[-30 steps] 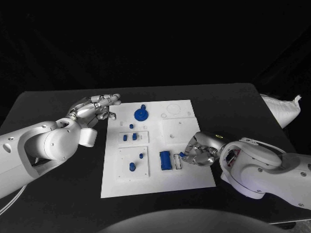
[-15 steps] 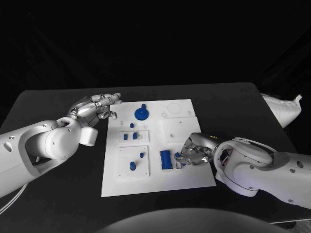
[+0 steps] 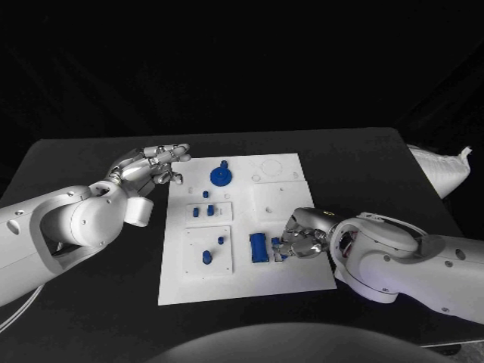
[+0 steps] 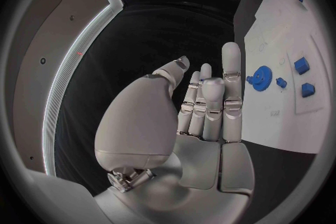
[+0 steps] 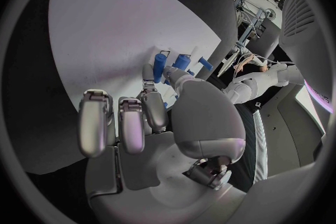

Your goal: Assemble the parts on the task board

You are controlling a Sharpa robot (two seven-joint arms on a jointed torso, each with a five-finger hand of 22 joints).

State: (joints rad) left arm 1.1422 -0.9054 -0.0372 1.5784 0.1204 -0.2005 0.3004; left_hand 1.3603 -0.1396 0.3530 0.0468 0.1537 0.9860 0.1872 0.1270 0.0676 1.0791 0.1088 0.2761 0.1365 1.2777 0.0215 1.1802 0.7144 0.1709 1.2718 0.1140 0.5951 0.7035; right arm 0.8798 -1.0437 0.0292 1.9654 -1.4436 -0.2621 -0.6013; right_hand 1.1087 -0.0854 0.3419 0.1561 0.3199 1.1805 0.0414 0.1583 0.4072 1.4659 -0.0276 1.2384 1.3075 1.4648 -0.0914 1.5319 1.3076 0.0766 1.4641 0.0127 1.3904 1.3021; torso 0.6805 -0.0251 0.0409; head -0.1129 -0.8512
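The white task board (image 3: 277,198) lies mid-table. A blue gear (image 3: 220,178) sits at its far left corner, with small blue parts (image 3: 204,212) and a peg (image 3: 206,259) in the left panels. A blue cylinder lies near the front. My right hand (image 3: 300,240) hovers over the board just right of that cylinder and pinches a small blue part (image 3: 276,243) between thumb and finger. In the right wrist view this part (image 5: 167,82) shows by the fingertips (image 5: 148,73). My left hand (image 3: 150,166) hovers beside the board's far left edge, fingers raised and holding nothing; the gear (image 4: 261,76) lies beyond it.
A white bag (image 3: 439,171) lies at the table's right edge. Black tabletop surrounds the board on all sides. The board's far right panel (image 3: 273,170) carries round recesses.
My right hand has shifted slightly left over the board with the small blue part. My left hand has stayed almost where it was.
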